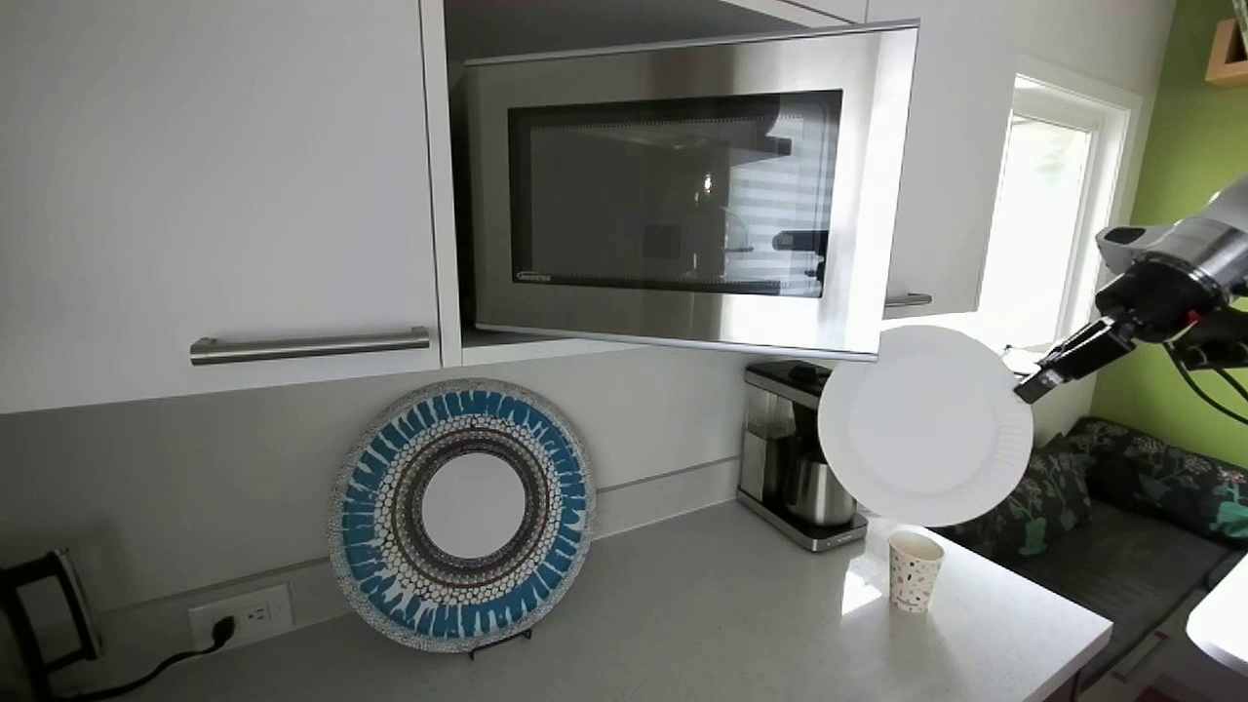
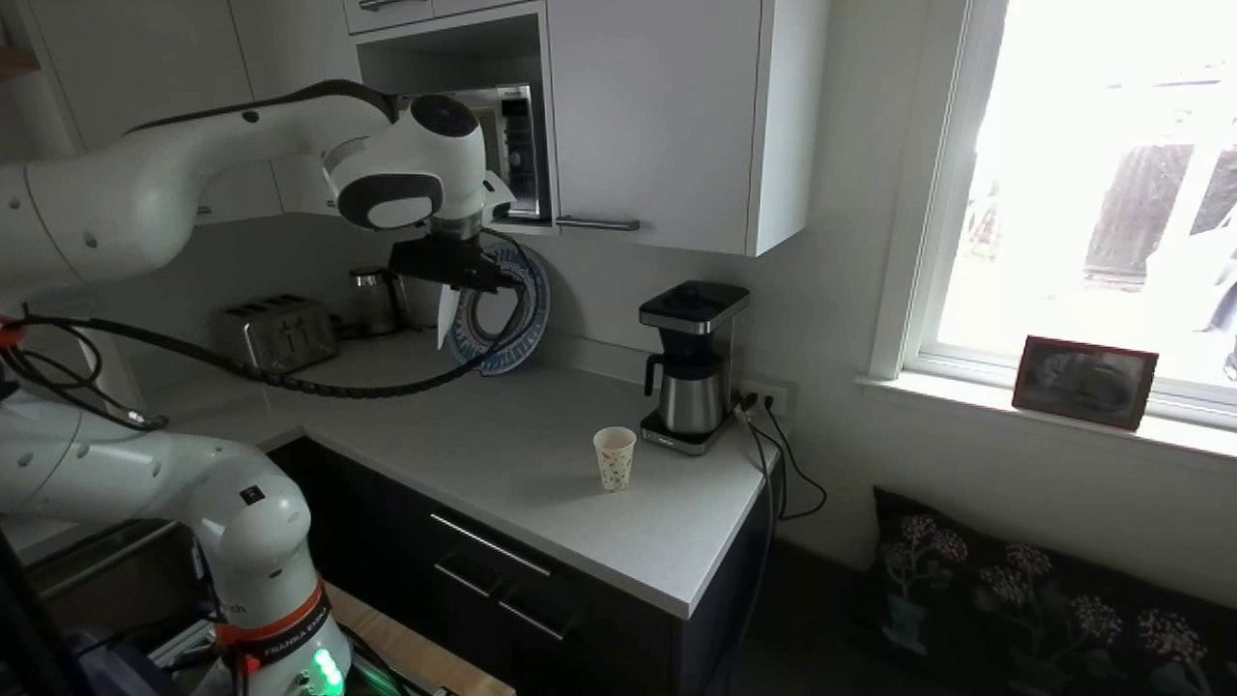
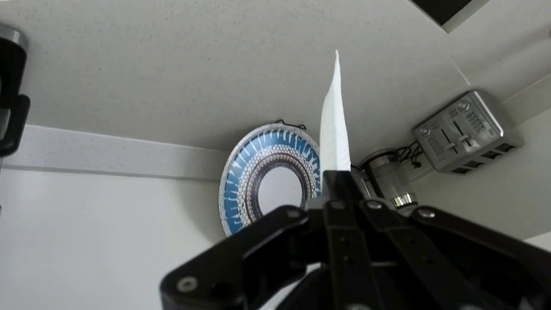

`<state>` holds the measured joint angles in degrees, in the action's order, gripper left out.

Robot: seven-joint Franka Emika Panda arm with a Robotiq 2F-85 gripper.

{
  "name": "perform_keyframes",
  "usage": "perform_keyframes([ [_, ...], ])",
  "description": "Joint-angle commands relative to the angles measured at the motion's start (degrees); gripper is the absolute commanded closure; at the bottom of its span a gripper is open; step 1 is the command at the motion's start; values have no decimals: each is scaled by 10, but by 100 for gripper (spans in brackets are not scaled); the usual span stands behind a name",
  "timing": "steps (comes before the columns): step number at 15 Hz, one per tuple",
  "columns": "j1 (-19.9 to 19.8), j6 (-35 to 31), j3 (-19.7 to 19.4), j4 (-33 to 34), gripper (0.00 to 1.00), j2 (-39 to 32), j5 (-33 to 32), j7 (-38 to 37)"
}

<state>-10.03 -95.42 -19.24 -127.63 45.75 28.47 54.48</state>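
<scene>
The tool (image 3: 339,181) is closed on the rim of a white plate (image 1: 921,429), which hangs upright in the air, ahead of the tool and mostly lower than it. Because the plate looks thin and is pinched at one place only, its far edge could swing or bend; so the pinch should be firm and every turn slow. The microwave door (image 1: 673,195), which seems to stand open, is higher than the tool, and the plate's edge deserves free space from it. On the tabletop (image 1: 721,604), lower than the tool, are a patterned cup (image 2: 615,459) and a coffee maker (image 2: 694,387); the wrist view shows also a blue-ringed disc (image 3: 277,187) beyond the tool, which the plate should not knock.
</scene>
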Motion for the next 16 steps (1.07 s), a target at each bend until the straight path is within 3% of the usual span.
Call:
perform_keyframes([
  [1, 41, -15, -14, -13, 100, 31, 27, 5],
  [7, 47, -6, -15, -1, 100, 25, 13, -8],
  [16, 104, -52, -12, 21, 100, 59, 135, 54],
])
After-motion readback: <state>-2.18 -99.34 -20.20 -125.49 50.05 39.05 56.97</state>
